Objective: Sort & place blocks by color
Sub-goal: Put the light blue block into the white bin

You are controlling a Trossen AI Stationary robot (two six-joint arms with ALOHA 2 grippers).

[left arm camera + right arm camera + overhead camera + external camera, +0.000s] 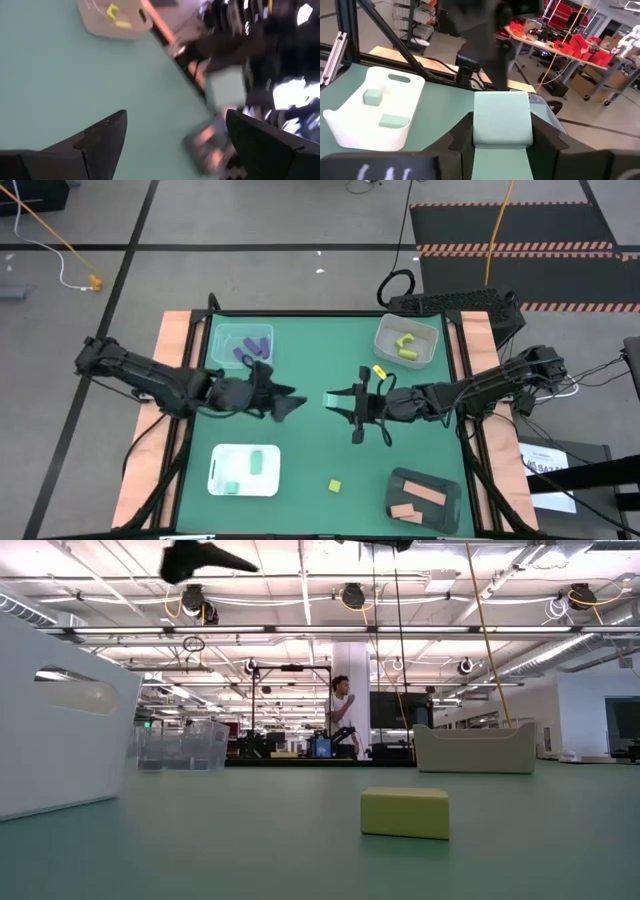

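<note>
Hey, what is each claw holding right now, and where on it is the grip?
The right claw grips a mint green block by its two opposite sides, above the table's middle. The left claw is open and holds nothing.

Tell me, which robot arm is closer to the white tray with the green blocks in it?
The left. Its gripper hangs open high above the table, some way from the white tray. The right gripper, farther across the table, holds a mint green block between its fingers.
</note>
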